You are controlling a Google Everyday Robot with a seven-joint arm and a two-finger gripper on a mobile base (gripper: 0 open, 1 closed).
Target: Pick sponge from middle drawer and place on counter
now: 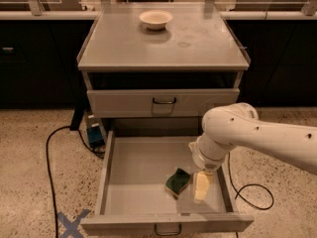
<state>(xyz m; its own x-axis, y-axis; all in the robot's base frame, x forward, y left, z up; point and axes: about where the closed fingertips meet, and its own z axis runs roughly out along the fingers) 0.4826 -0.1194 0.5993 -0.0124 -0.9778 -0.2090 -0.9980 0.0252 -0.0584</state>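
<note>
Down inside the pulled-out middle drawer [107, 175], toward its near right corner, the gripper [202, 186] hung pointing downward off a thick white arm [257, 139] that reached in from the right. And the sponge [178, 181]? It lay on the drawer floor just left of the gripper, dark green face up, a thin yellow edge showing along its near side, turned at a slant to the drawer walls. The two sat very close; whether they touched, I could not tell. The claw was open, though it showed only as one pale cream shape over the tray.

Up above, a shut drawer front [163, 102] with a small dark handle sat under a dark gap. On top, the grey counter [124, 51] carried a round cream bowl [155, 19] near its far edge, with faint ring stains to the right of it.

Over on the left, a black cable [48, 162] looped across the speckled floor [29, 192] toward a small blue box [94, 134] beside the cabinet. A blue tape cross [72, 223] marked the floor by the drawer's near left corner. Another dark cable [255, 195] curled on the right.
</note>
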